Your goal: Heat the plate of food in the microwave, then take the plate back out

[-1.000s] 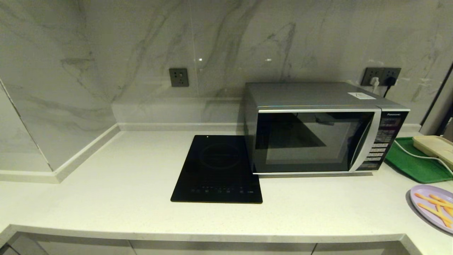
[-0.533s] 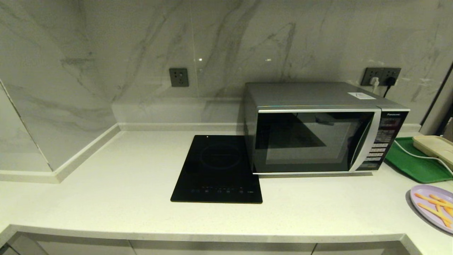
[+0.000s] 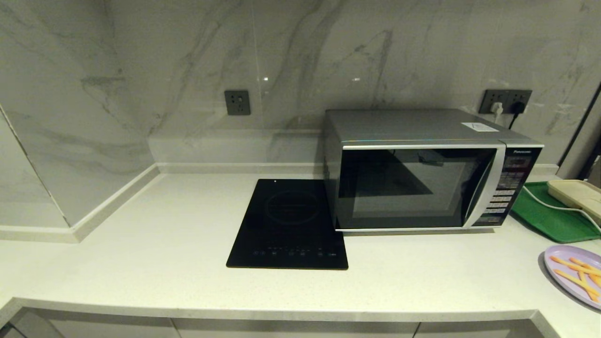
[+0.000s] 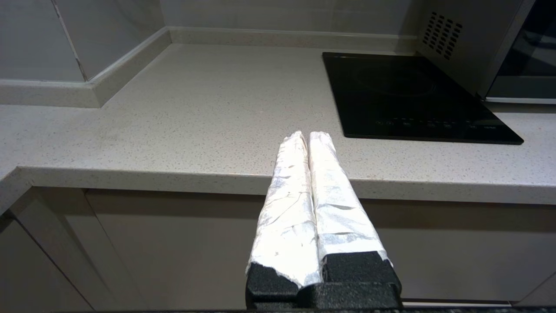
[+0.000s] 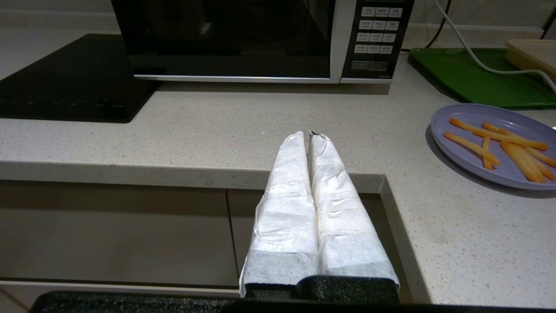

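- Nothing is seen to have moved since the earlier frames.
- Left gripper [image 4: 308,135] and right gripper [image 5: 309,134] are held clenched, empty, before the counter [image 3: 164,263] edge.
- Plate of food [image 3: 575,273] is set right of the shut microwave [image 3: 422,171].

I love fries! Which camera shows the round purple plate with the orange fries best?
The right wrist view: the round pale lavender plate of thin orange fries sits close and nearly whole on the speckled countertop. The head view cuts it off at the edge. The left wrist view misses it entirely.
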Motion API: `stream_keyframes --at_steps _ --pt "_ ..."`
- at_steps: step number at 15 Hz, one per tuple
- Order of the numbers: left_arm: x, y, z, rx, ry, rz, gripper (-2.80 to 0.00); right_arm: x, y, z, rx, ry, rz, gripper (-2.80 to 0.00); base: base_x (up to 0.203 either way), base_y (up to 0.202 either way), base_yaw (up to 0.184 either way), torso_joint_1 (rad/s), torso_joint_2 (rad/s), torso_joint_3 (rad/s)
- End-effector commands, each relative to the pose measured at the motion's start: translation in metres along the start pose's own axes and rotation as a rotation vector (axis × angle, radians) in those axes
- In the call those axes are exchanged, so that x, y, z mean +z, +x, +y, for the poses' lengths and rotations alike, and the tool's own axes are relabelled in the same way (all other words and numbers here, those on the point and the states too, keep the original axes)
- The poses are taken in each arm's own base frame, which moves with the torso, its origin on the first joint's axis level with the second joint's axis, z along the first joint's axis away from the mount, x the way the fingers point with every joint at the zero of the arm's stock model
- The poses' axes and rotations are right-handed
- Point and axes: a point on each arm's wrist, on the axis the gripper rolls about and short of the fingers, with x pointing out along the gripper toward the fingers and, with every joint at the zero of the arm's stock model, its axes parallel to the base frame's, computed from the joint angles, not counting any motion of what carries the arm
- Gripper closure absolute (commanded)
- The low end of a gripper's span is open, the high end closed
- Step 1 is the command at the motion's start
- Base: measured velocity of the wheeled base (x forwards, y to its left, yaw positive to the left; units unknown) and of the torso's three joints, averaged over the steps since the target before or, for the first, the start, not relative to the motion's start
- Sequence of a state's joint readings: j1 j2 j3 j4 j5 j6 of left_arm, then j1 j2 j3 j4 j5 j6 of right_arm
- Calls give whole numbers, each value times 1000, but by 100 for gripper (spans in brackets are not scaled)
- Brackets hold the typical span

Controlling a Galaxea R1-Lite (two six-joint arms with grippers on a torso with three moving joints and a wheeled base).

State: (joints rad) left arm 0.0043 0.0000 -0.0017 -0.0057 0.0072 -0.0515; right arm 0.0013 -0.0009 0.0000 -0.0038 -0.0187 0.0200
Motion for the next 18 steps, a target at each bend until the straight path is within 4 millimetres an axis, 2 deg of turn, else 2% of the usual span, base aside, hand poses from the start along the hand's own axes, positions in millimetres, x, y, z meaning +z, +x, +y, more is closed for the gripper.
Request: stream_keyframes --at_steps 1,18 --pt "0 0 0 1 -1 -1 0 0 0 0 1 0 1 0 0 0 0 0 0 0" --pt "0 0 0 1 -1 -1 0 0 0 0 -5 44 -3 0 0 0 0 0 0 0"
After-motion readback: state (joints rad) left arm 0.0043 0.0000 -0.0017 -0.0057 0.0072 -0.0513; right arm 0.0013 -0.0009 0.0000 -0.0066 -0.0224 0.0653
